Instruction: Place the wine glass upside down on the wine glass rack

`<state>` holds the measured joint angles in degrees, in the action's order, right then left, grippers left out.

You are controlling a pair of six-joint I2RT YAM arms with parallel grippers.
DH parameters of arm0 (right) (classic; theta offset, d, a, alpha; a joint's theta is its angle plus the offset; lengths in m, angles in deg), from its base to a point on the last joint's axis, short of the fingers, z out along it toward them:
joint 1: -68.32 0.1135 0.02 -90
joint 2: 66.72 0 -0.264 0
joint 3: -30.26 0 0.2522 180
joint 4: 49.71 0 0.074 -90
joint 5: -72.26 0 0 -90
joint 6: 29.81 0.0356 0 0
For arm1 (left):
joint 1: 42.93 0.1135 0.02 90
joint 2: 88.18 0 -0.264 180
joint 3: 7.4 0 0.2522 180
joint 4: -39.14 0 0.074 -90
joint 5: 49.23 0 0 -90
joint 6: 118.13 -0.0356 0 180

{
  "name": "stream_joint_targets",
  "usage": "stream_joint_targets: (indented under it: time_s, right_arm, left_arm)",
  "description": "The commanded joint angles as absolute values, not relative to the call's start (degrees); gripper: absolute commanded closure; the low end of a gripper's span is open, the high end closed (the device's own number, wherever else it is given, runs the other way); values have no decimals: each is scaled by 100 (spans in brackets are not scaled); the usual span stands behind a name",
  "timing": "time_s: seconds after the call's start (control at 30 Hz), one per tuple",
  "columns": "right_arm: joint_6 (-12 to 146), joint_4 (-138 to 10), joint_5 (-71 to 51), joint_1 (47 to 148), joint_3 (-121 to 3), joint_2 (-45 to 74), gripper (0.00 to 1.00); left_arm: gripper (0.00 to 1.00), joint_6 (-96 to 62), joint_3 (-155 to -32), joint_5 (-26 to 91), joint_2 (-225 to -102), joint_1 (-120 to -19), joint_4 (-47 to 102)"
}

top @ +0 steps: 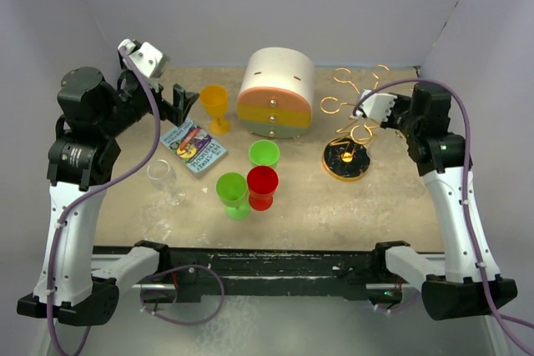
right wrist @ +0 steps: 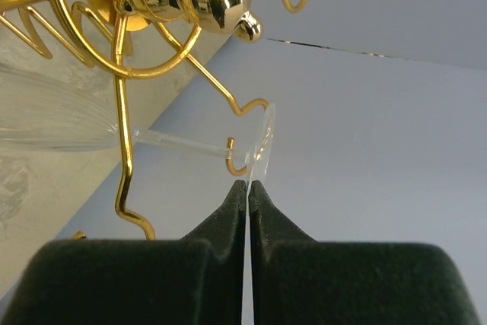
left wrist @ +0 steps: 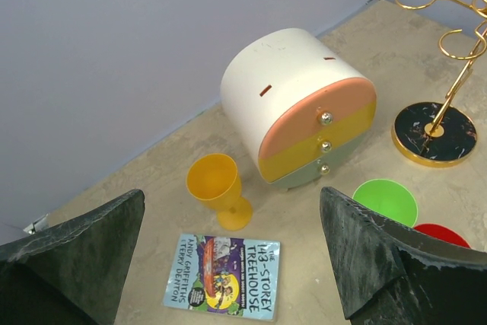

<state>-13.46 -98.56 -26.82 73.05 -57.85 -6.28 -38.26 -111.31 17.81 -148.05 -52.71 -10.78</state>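
In the right wrist view my right gripper is shut on the thin foot of a clear wine glass, seen edge-on. Its stem lies across a curled arm of the gold wine glass rack, and the bowl is at the left beyond the wire. In the top view the right gripper is at the rack, above its black-and-gold disc base. My left gripper is open and empty at the far left, above a book. The rack also shows in the left wrist view.
A round drawer box with orange and yellow bands stands at the back centre. An orange goblet and the book are to its left. Two green cups and a red one stand in the middle. Another clear glass is at the left.
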Motion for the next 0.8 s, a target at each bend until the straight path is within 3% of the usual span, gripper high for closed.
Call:
stream_joint_targets:
  time_s: [0.0, 0.77]
  right_arm:
    - [-1685, -9504, -2505, 7342, -6039, -538, 100]
    - [-1824, -9001, -3395, 7351, -5873, -317, 100]
  left_arm:
    - [1, -3887, -11134, 1669, -14796, -5232, -776]
    - [1, -3887, -11093, 1578, -14818, -5186, -735]
